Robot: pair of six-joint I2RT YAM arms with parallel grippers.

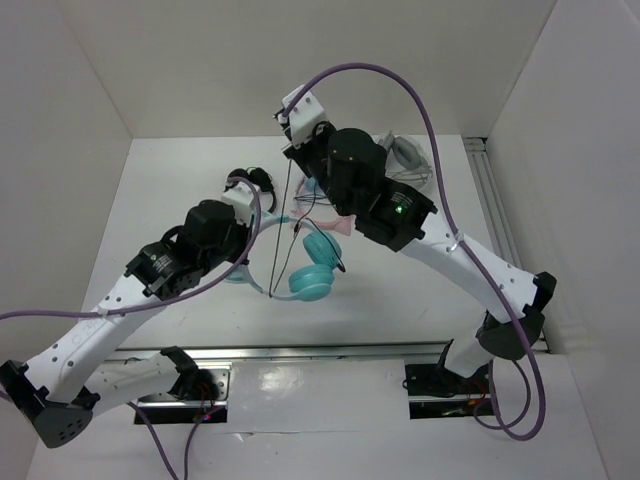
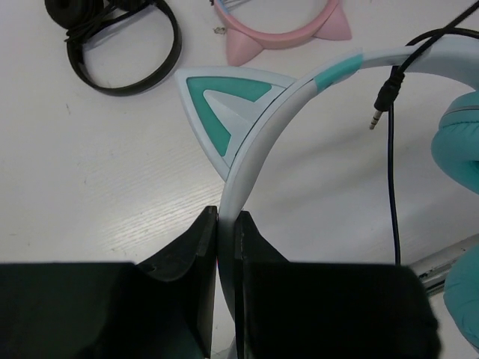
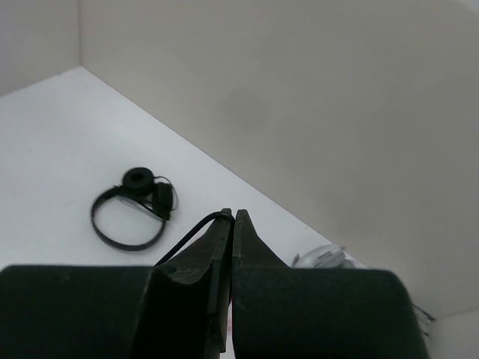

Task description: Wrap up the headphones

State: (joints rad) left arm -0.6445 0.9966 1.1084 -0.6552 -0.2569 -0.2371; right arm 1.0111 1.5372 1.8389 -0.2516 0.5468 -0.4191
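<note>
The teal headphones [image 1: 310, 272] are held up above mid-table, with the ear cups toward the right. In the left wrist view their white-and-teal headband [image 2: 299, 93] curves up from my jaws, with one teal cat ear [image 2: 221, 105] beside it. My left gripper [image 2: 227, 218] is shut on that headband. My right gripper [image 3: 232, 217] is raised above the table toward the back and is shut on the thin black cable [image 3: 187, 235]. The cable [image 1: 282, 220] runs taut from it down to the headphones. The cable's jack plug [image 2: 382, 105] hangs free near the headband.
A small black pair of headphones [image 2: 120, 45] lies at the back left. A pink-banded cat-ear pair [image 2: 284, 34] sits just behind the teal ones. A pale grey bundle [image 1: 405, 155] lies at the back right by the wall. White walls close in the sides and back.
</note>
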